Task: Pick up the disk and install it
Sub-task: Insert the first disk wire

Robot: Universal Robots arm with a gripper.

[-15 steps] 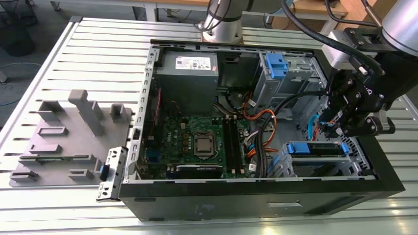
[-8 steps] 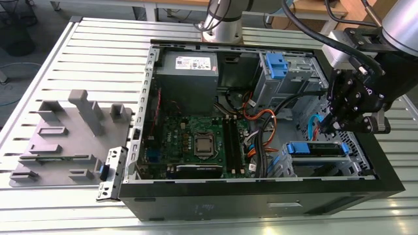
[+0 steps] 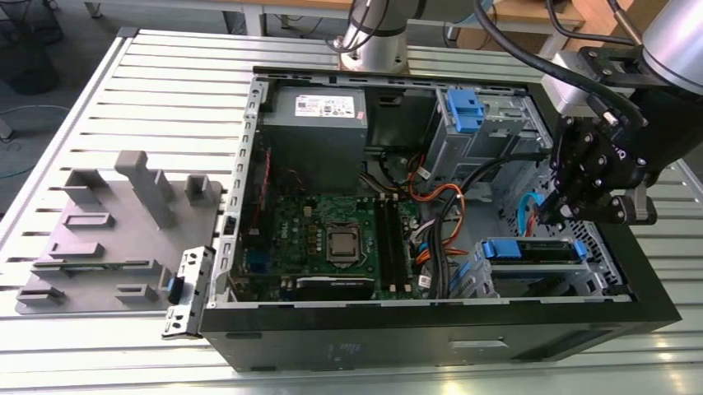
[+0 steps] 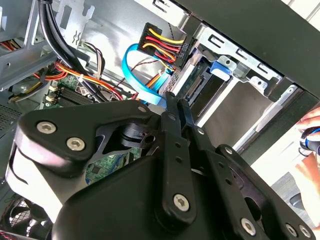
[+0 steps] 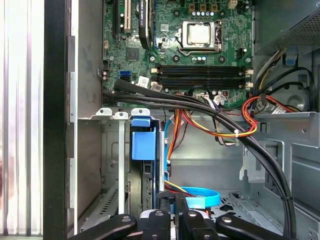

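The disk [image 3: 535,250] lies seated in the lower drive bay at the front right corner of the open computer case [image 3: 439,333], its blue carrier frame showing. In the first wrist view the disk [image 5: 143,142] stands edge-on in the bay behind its blue tab. In the second wrist view the disk's connector edge [image 4: 199,86] faces the fingers. My gripper [image 3: 551,216] hangs just above the bay, inside the case. Its fingers [image 4: 173,112] are almost shut, most likely with something thin between them, and the tips are a short way from the disk's connector edge. The gripper [image 5: 174,207] sits close in front of the disk.
A grey power supply box [image 3: 316,123] and a drive cage with a blue handle [image 3: 467,111] sit at the case's far side. The motherboard [image 3: 335,239], black and orange cables [image 5: 220,125] and a blue data cable [image 4: 131,70] crowd the space. A grey fixture [image 3: 110,222] stands outside. A hand [image 4: 311,132] is nearby.
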